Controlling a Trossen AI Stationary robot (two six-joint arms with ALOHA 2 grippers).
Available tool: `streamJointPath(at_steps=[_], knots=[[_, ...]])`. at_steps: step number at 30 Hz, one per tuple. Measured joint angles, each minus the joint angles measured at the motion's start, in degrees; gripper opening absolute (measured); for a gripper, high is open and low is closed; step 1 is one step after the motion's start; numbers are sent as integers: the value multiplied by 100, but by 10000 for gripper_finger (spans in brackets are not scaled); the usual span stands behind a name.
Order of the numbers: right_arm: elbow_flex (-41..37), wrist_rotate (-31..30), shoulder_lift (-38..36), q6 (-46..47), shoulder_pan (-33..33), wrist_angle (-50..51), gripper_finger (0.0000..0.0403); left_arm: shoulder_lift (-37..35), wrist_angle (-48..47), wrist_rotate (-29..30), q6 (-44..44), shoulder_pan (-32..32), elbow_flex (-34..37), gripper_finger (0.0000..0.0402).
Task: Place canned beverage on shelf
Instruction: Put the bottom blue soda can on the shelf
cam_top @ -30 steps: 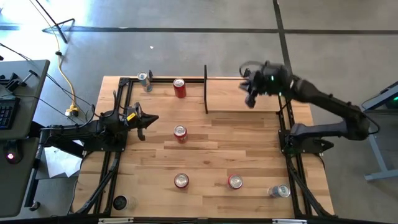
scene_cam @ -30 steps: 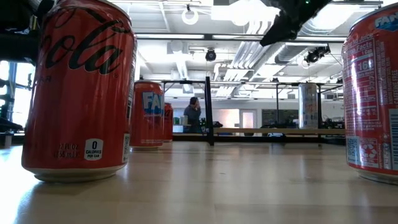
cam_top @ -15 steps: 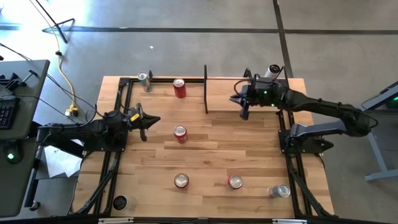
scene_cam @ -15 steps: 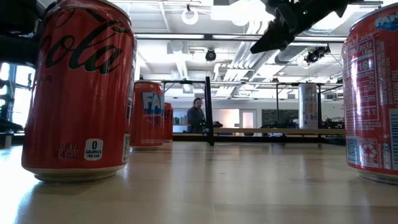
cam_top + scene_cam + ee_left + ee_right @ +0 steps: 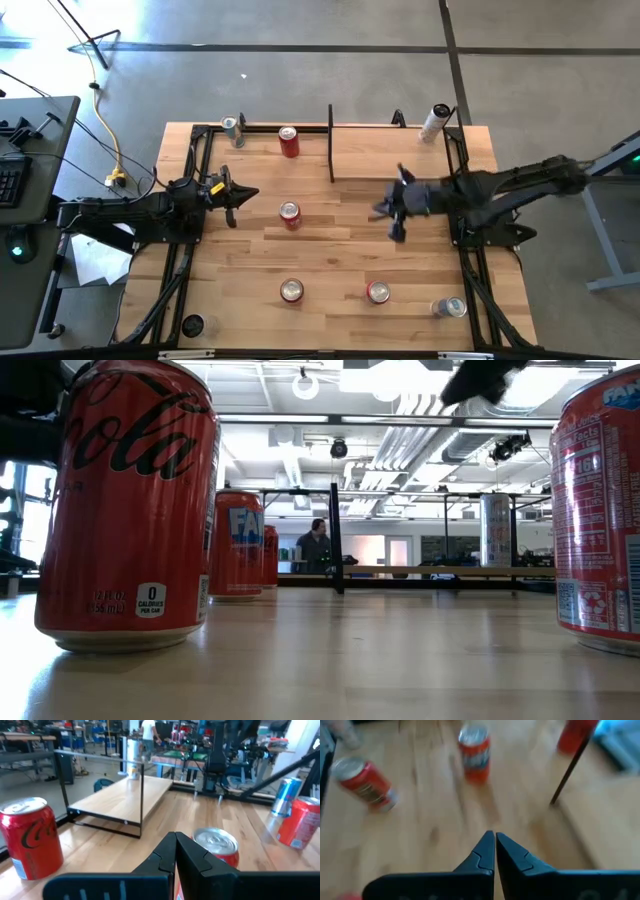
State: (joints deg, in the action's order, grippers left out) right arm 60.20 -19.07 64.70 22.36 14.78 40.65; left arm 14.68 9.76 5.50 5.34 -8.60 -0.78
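While 1 slim can (image 5: 435, 123) stands on the shelf (image 5: 390, 152), both tools, left tool (image 5: 232, 197) and right tool (image 5: 392, 212), are clenched empty.

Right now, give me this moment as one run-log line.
tall can: on shelf, far right end | right hand: shut, empty, over table | left hand: shut, empty, waiting

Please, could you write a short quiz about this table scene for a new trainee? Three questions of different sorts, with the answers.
1. True or false: the right gripper holds a can.
2. How many cans stand on the shelf? A) none B) one C) three
3. Short answer: does the red can beside the black divider stand on the shelf or on the table?

Key
1. False: it is shut and empty, above the table.
2. B: one slim silver can, at the shelf's far end.
3. On the table, outside the divider.
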Motion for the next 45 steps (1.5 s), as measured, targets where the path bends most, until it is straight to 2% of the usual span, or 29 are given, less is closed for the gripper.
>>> streamJointPath(at_steps=[3,6,9,12,16,19,25,30,34,40,43,45], knots=[[610,-299,442,1391,813,1282,0,11,11,-103,0,0,0,0],[1347,-304,1062,2717,1456,2661,0,17,3,-105,0,2,0,0],[2139,6,1757,3950,1929,3878,0,17,-7,-186,0,0,0,0],[2869,550,2321,4997,2306,4665,0,17,-96,-357,6,0,0,0],[3501,1235,2817,6117,2758,4922,0,17,-253,-380,1,2,0,0],[3768,1516,3047,6812,3104,4928,0,17,-325,-380,-48,2,0,0],[3817,2170,3159,8370,3819,4915,0,17,-523,-379,40,2,0,0],[3817,2281,3159,9535,4285,4823,9,17,-562,-370,53,2,0,0],[3756,2339,3159,10033,4396,4877,61,17,-564,-352,101,2,0,0],[3145,2820,3159,10127,4370,4877,196,17,-564,-350,151,2,0,0],[2804,3011,3124,10069,4374,4384,259,17,-566,-350,151,2,0,0],[2674,2992,3084,10016,4374,4063,283,17,-566,-347,151,2,0,0]])
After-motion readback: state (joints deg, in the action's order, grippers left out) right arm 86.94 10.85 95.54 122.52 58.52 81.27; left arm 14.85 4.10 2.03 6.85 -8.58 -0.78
